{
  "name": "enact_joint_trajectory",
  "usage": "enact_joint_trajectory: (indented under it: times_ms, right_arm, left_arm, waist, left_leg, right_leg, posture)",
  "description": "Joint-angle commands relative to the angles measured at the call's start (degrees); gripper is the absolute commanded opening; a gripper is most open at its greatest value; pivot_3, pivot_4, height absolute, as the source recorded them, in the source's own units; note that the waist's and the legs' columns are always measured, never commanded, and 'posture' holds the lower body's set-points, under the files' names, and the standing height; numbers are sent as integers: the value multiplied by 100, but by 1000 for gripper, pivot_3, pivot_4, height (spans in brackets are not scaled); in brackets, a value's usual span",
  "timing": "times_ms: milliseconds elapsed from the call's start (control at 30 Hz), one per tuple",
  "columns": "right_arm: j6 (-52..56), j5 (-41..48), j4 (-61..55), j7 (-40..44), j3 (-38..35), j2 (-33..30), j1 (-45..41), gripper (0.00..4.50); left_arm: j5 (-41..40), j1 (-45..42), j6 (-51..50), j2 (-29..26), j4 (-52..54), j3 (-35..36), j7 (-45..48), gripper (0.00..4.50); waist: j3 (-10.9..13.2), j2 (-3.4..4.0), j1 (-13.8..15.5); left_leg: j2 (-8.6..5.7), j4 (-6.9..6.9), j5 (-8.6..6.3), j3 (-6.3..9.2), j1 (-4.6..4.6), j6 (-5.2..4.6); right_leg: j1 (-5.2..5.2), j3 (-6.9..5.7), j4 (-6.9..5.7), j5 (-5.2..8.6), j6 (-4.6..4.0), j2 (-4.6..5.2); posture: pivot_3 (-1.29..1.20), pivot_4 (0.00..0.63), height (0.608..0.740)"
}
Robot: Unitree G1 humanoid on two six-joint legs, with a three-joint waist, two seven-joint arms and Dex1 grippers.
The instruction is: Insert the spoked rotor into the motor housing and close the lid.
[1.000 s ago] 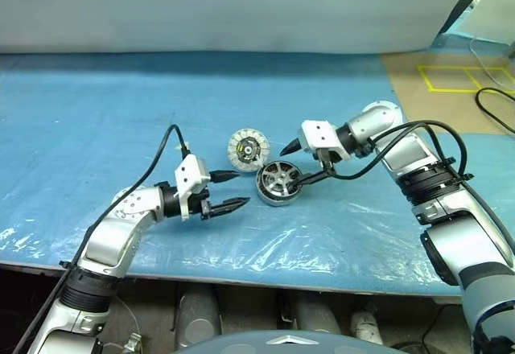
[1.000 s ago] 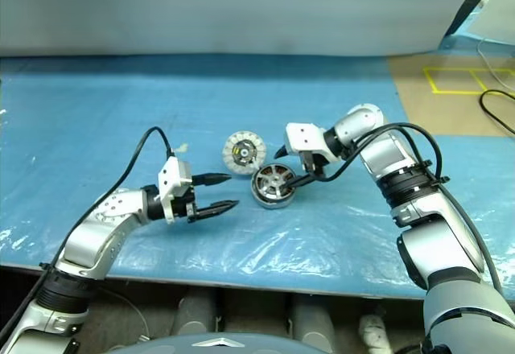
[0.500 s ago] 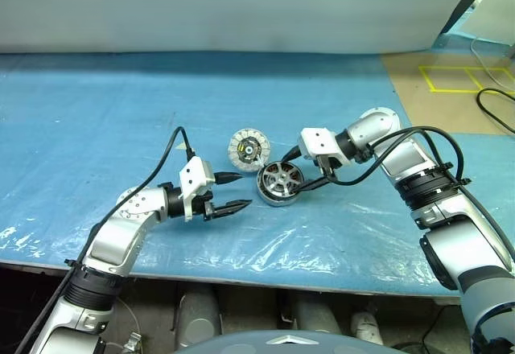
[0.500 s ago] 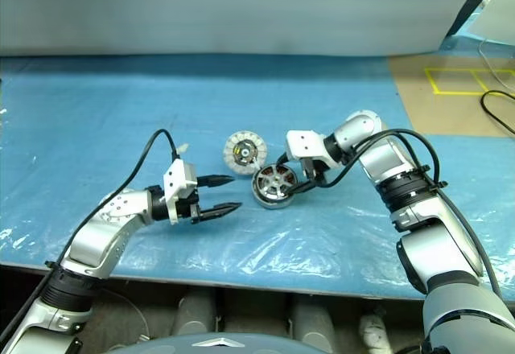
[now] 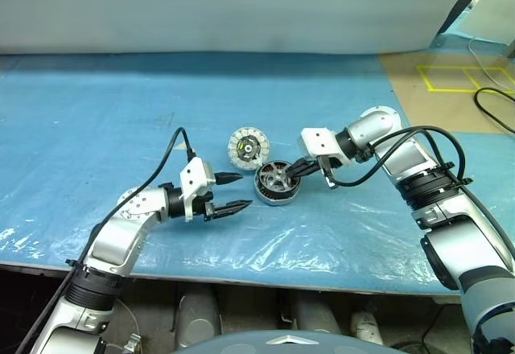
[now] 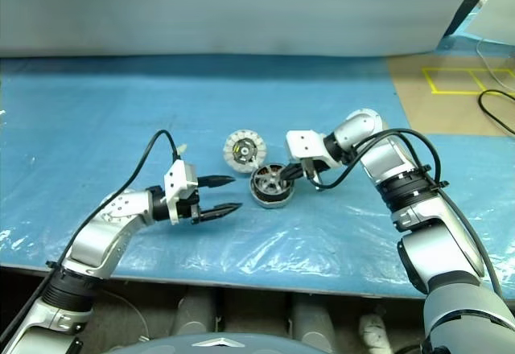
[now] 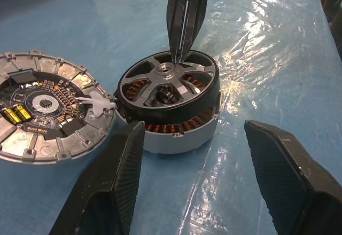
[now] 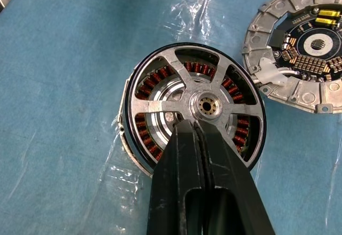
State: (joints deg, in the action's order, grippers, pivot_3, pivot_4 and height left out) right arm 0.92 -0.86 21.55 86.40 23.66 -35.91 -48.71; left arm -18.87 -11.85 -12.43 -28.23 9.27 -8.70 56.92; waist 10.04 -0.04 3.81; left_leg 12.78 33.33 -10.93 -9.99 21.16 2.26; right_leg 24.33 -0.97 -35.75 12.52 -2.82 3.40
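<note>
The spoked rotor (image 8: 177, 67) sits on top of the motor housing (image 7: 184, 133), whose copper windings show between the spokes and below its dark rim. My right gripper (image 8: 193, 123) is shut, and its tips rest on the rotor just beside the hub. Touching the housing's far-left side, the lid (image 5: 248, 148) lies flat with its dark centre up. My left gripper (image 5: 243, 191) hovers open just left of the housing, pointing at it with nothing between its fingers (image 7: 115, 176).
Everything lies on a blue table covered in wrinkled clear plastic (image 5: 265, 241), whose front edge runs near my arms. A brown floor patch with yellow tape (image 5: 455, 76) and a black cable (image 5: 495, 100) lie at the far right.
My right gripper's fingers, open around the rotor before, have closed together over its hub area. The left arm has held still.
</note>
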Motion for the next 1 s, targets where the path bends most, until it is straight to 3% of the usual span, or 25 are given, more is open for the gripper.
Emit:
enact_joint_trajectory:
  times_ms: [33, 767, 933, 1000]
  right_arm:
    - [-115, -67, -74, 45, 30, 12, 43, 55]
    - [825, 356, -904, -85, -180, 168, 247, 55]
    - [1989, 1109, -1371, 239, -535, 156, -109, 55]
    - [1944, 1167, -1491, 368, -520, 79, -183, 217]
  left_arm:
    - [1, -67, 109, 13, 72, 11, -8, 3143]
    - [7, -128, 145, 52, -37, 7, -47, 3143]
    - [14, -157, 150, 48, -55, -3, -37, 3143]
    - [-13, -180, 133, 45, -65, 2, -11, 3143]
  waist:
    - [0, 0, -2]
    - [0, 0, 11]
    - [0, 0, 9]
    - [0, 0, 4]
  left_leg:
    - [0, 0, 0, 0, -1, 0]
    - [-2, 0, 0, 0, 2, 2]
    - [-1, -1, -1, 0, 2, 2]
    - [0, -1, 0, 0, 0, 1]
  right_leg:
    - [0, 0, 0, 0, 0, 0]
    - [0, 1, 2, 0, 0, 1]
    - [0, 1, 2, 0, 0, 0]
    - [0, 2, 2, 0, 0, -1]
  posture:
    - [0, 150, 740]
    - [0, 150, 740]
    - [0, 150, 740]
    - [0, 150, 740]
